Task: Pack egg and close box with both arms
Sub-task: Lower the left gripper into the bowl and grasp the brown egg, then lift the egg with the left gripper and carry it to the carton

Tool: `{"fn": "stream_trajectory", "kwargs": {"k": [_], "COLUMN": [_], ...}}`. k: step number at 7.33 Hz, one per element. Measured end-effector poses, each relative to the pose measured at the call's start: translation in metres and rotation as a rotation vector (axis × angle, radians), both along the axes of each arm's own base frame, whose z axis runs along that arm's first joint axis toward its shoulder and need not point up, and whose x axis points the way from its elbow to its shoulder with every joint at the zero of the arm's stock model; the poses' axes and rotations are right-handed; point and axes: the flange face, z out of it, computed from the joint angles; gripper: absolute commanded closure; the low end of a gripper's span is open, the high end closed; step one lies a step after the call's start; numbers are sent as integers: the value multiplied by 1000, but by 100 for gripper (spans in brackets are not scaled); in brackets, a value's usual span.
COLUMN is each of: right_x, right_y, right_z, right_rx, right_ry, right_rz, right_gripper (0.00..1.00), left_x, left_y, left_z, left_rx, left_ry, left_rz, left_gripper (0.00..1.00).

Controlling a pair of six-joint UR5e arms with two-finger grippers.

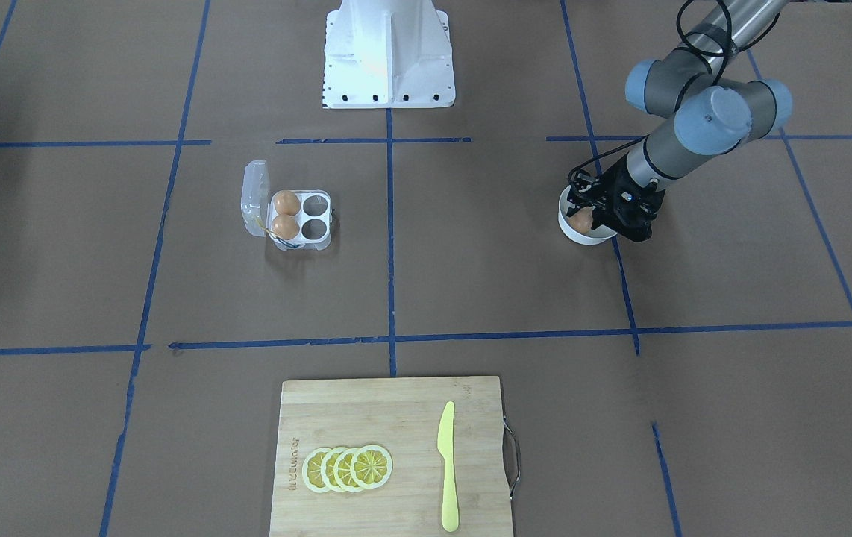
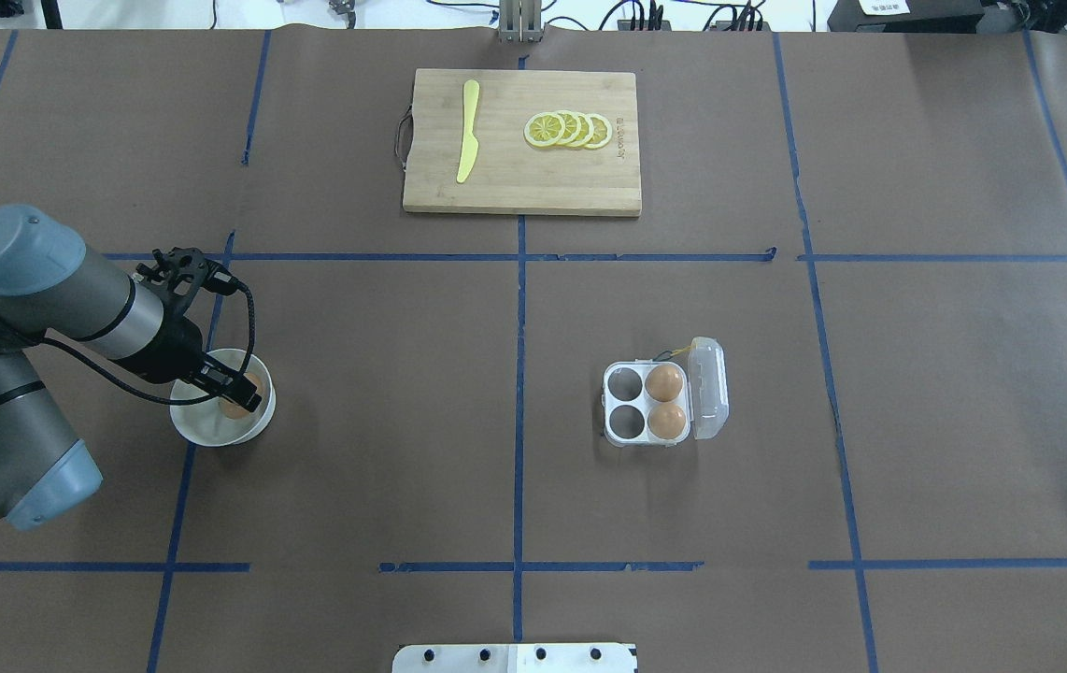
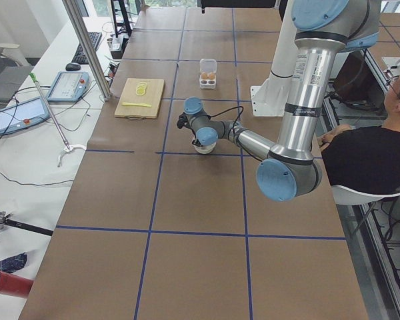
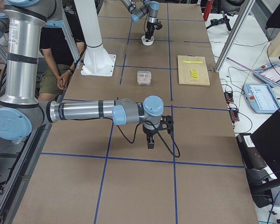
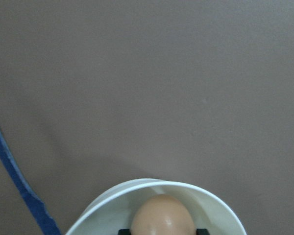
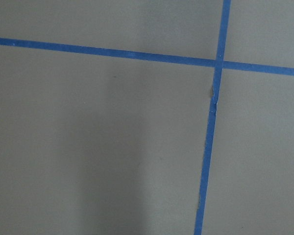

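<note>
We are looking at a robotics lab. The table (image 1: 60,246) is covered in brown paper marked off with a blue tape grid (image 1: 390,246). The left arm (image 2: 38,308) and right arm (image 4: 84,112) reach over it near a white pedestal (image 1: 389,56). Teach pendants (image 3: 68,85) and cables lie on a side bench, and an operator (image 3: 367,150) sits close by.

Matt brown paper over table (image 2: 356,467), matt blue tape (image 2: 519,327); smooth satin shell on egg (image 5: 162,218); glossy white bowl (image 5: 112,210); clear glossy plastic box (image 2: 625,405); grained wood cutting board (image 2: 515,178); smooth yellow plastic knife (image 2: 468,131); silver metal left arm (image 2: 76,299)
</note>
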Motion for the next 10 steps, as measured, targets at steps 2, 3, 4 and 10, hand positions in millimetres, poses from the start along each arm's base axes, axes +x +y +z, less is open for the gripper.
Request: {"fn": "stream_trajectory", "kwargs": {"k": [2,3,4,10], "right_x": [0,0,0,0], "right_y": [-1,-1,-1,-1], "right_z": [0,0,0,-1], "right_rx": [-2,-3,-3,-1], "right_ry": [0,-1,-1,-4], "right_rz": [1,2,2,2], "right_gripper": [0,0,0,0], "left_x": [-1,-3,-8,-34], "left_y": [1,1,1,6], "left_z": [-1,-4,-7,-61], "left_rx": [3,9,13,44], "left_ry": [1,4,8,62], "left_rz": [-1,-5,-10,-41], "left_gripper": [100,100,100,100]}}
